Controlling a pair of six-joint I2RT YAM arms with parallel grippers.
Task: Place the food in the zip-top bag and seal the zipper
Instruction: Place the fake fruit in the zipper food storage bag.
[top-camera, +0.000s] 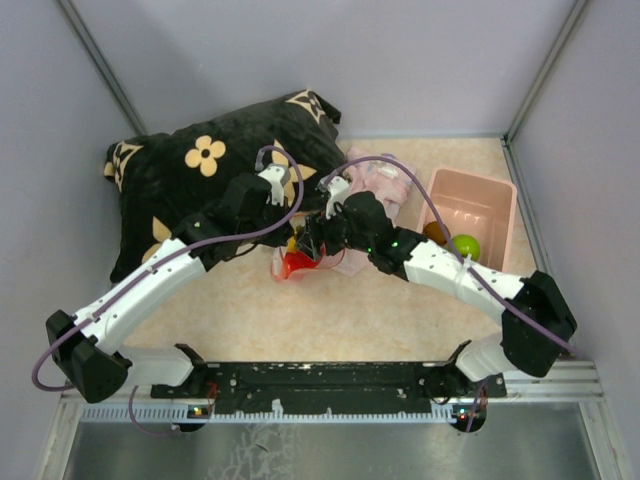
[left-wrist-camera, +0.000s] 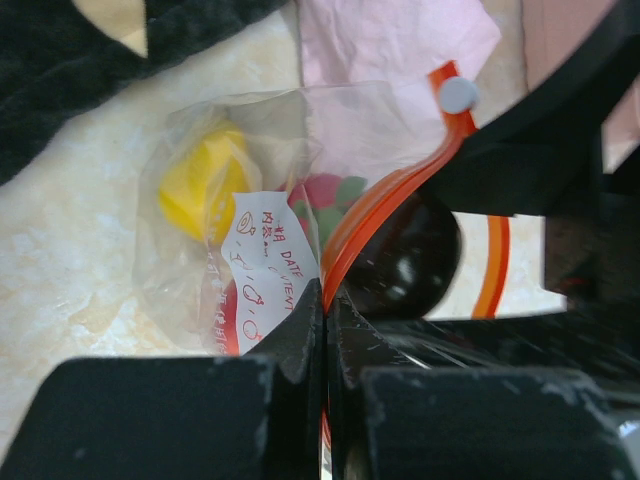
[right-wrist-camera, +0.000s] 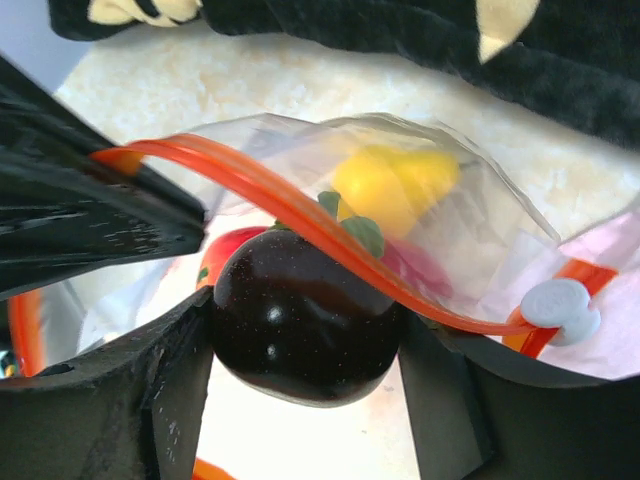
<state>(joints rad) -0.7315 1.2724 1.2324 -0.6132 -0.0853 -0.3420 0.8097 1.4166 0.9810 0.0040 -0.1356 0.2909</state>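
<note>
Black pillow (top-camera: 200, 180) patterned with cream flowers; clear zip-top bag (right-wrist-camera: 480, 230), orange-red zipper (right-wrist-camera: 290, 207); yellow fruit (right-wrist-camera: 390, 185); glossy dark brown fruit (right-wrist-camera: 300, 330); pink bin (top-camera: 497, 190); lime green fruit (top-camera: 465, 245); mottled beige desk (top-camera: 300, 320)

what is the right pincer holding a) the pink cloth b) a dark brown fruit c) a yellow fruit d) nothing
b: the right pincer clamps the dark brown fruit at the mouth of the zip-top bag; the yellow fruit is already inside
</note>
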